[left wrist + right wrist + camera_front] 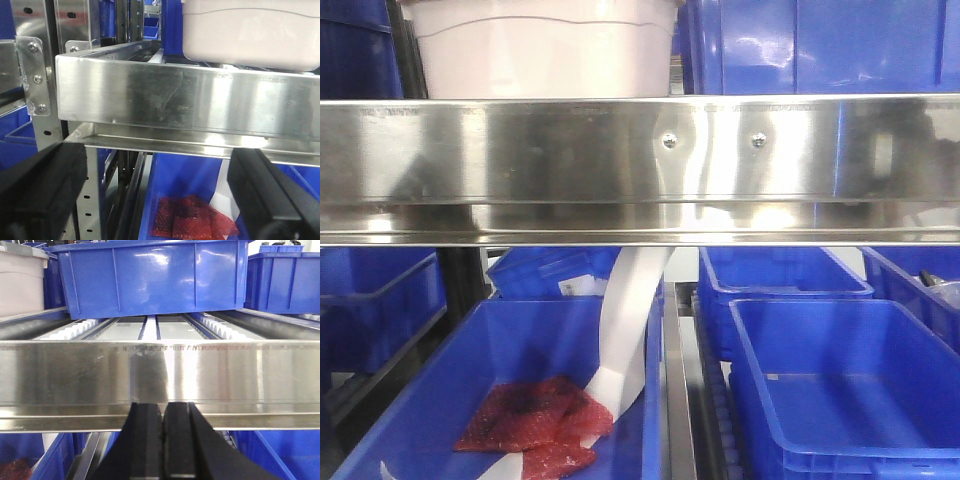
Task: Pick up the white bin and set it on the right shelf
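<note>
1. I see the white bin [545, 50] sitting on the steel tier, left side, behind the mirror-like front rail [640, 165].
2. My left gripper [155, 200] is spread wide and empty, below the rail.
3. My right gripper [163, 440] is closed, gripping nothing.

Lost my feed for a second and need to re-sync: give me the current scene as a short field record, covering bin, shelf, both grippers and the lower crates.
white bin: white bin sits on the steel tier, left of a blue crate
shelf rail: shelf front rail, mirror-like, two screws
left gripper: left gripper open, fingers wide apart, below the rail, holding nothing
right gripper: right gripper shut, empty, below the rail
lower left crate: lower left crate holds a red bubble-wrap bag and a white strip
lower right crate: lower right crate, nothing visible in it
</note>
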